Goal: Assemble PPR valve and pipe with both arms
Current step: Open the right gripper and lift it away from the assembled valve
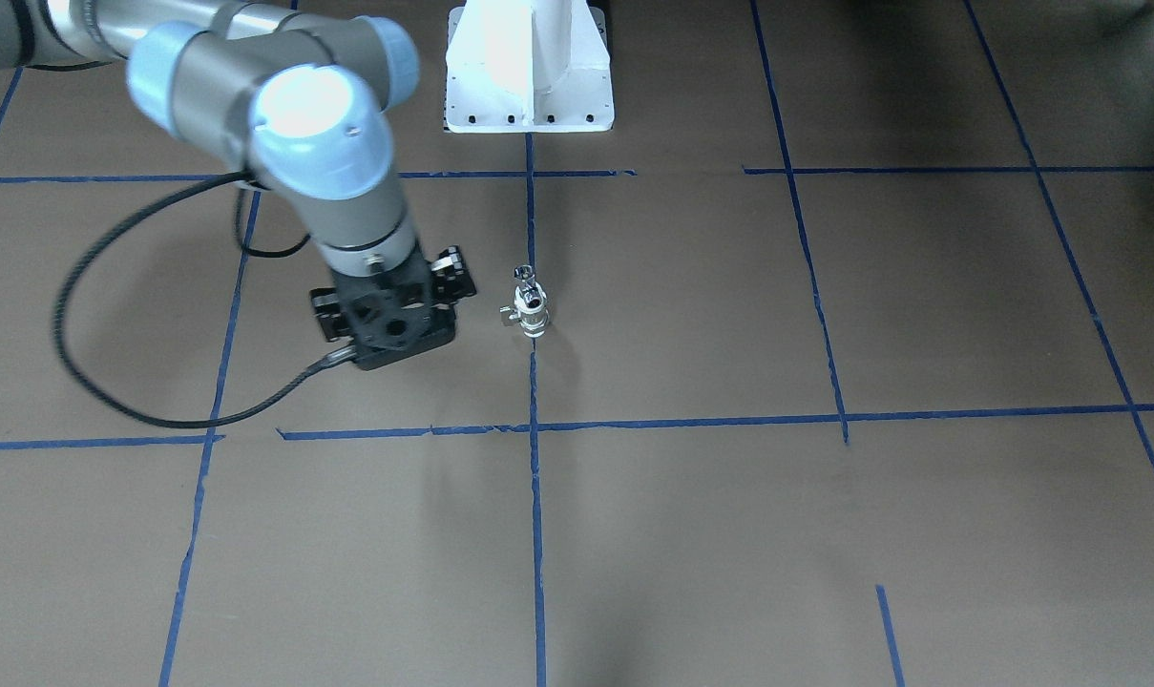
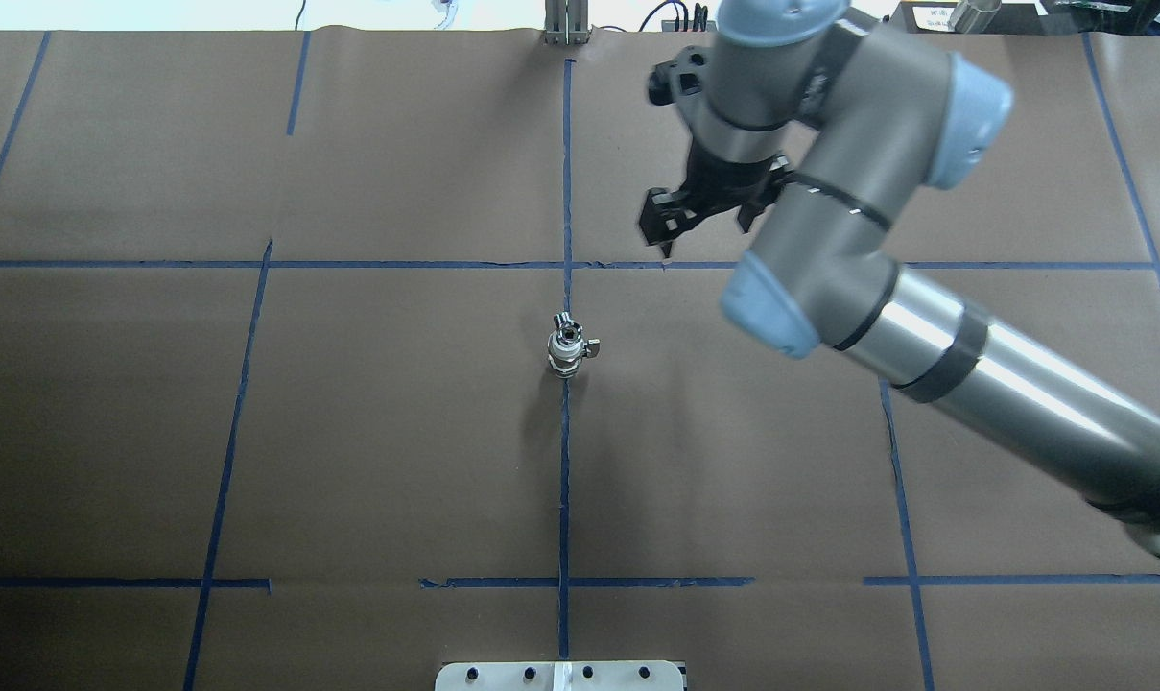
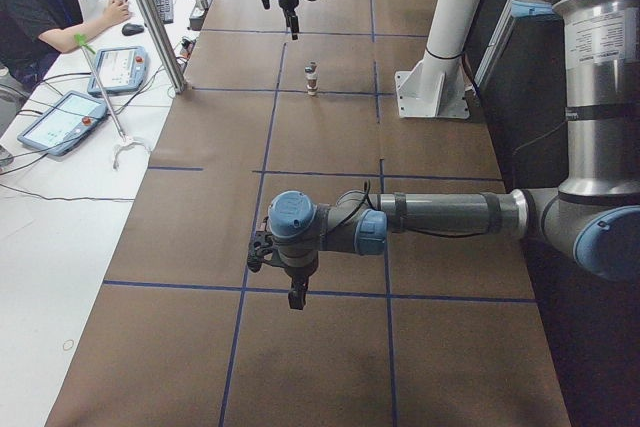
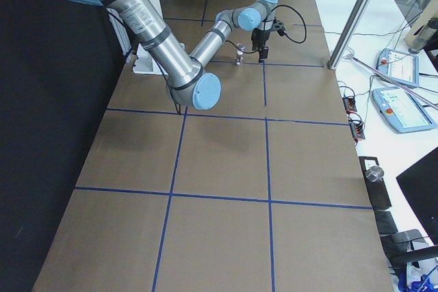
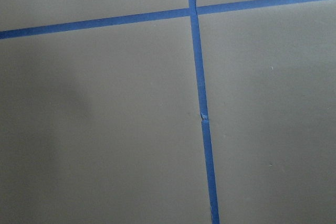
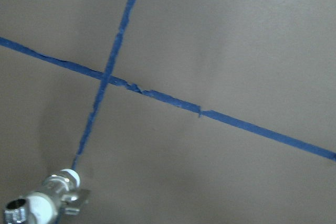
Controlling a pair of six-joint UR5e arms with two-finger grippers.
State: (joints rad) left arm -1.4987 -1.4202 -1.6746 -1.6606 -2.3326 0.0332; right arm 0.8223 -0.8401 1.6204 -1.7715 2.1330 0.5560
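Observation:
The PPR valve [image 1: 535,317] stands upright on the centre tape line, white with a silver middle and a small side handle. The chrome pipe [image 1: 525,279] sits on its top end, open round end up. Both also show in the overhead view, valve [image 2: 565,355] and pipe [image 2: 566,331], and at the lower left of the right wrist view [image 6: 52,195]. My right gripper [image 1: 392,320] points down over the table beside the valve, apart from it, open and empty; it also shows in the overhead view [image 2: 699,219]. My left gripper [image 3: 296,297] hangs far from the valve; I cannot tell if it is open.
The white pedestal [image 1: 529,86] stands behind the valve at the robot's side. A black cable [image 1: 90,382] loops from the right wrist over the table. Blue tape lines [image 1: 535,534] grid the brown table. An operator [image 3: 50,7] and tablets [image 3: 65,117] are at a side table.

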